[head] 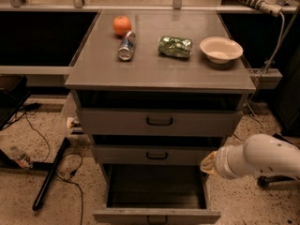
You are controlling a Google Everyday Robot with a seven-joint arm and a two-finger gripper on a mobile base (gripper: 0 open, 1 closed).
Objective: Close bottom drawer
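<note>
The bottom drawer [157, 215] of the grey cabinet is pulled far out toward me; its front panel with a small dark handle sits at the lower edge of the view and its inside looks empty. The middle drawer [154, 154] and top drawer [158, 122] above it stick out slightly. My gripper [207, 163] is at the end of the white arm coming in from the right, beside the right end of the middle drawer and above the bottom drawer's right side.
On the cabinet top lie an orange [122, 25], a can on its side [126, 46], a green bag [175, 46] and a white bowl [221, 49]. Cables and a dark pole [49, 179] lie on the floor at left.
</note>
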